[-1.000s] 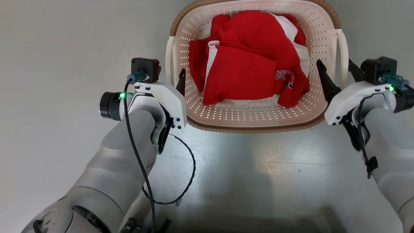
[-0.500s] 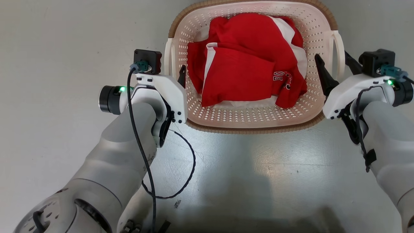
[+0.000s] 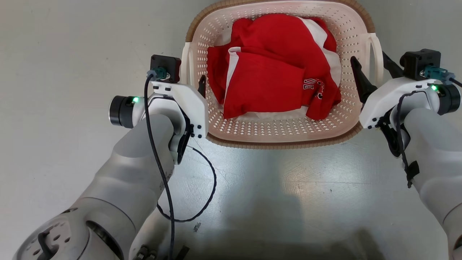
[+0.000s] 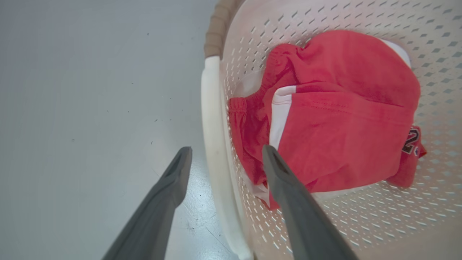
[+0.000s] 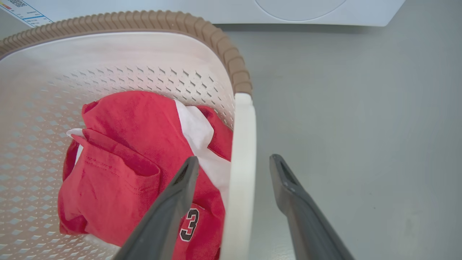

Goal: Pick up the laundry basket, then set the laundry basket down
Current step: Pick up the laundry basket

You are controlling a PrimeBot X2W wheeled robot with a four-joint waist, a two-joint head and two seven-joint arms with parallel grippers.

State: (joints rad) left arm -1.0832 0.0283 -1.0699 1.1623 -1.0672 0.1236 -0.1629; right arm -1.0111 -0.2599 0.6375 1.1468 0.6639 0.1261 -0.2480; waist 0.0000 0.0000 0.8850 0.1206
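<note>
Beside laundry basket [image 3: 274,128], left hand [image 4: 226,148] and right hand [image 5: 234,158] both wide open, each straddling side handle [image 4: 213,137]; should close together, then lift level.

The laundry basket [image 3: 281,131] sits on the grey floor [image 3: 65,54].

lt: bright, even | glare: floor [image 3: 306,177] | shadow: btm | wrist cams: edge warp
</note>
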